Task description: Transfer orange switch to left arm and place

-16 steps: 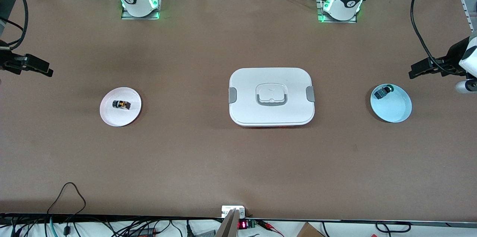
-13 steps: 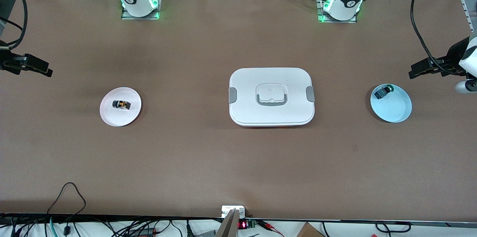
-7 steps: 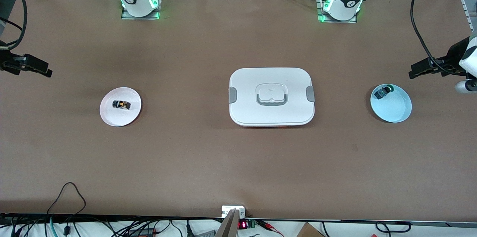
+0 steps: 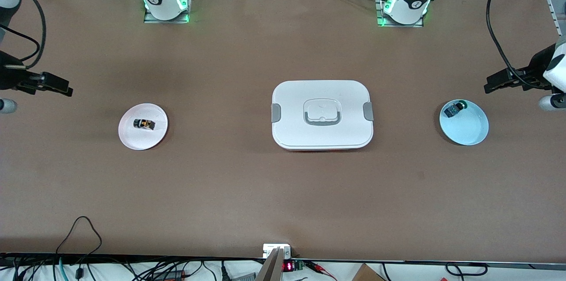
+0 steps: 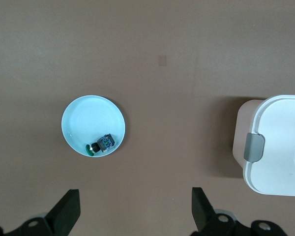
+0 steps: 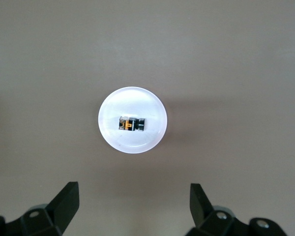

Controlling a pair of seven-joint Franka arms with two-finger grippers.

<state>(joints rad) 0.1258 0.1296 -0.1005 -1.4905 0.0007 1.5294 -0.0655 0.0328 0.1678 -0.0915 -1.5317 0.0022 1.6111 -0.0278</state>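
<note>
1. Your right end effector (image 6: pixel 132 206) hangs over bare table (image 4: pixel 283 192), fingers wide apart, empty.
2. Your left end effector (image 5: pixel 135 211) likewise, touching nothing.
3. The orange switch (image 4: pixel 144 124) lies on the white plate (image 4: pixel 132 139), well apart from the box (image 4: pixel 322 114).
4. In the front view both end effectors are cut off at the frame edges.

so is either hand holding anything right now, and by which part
Nothing is held. Both the left hand and the right hand are open and empty; the tiny black orange-topped switch lies untouched on its small round white plate.
</note>
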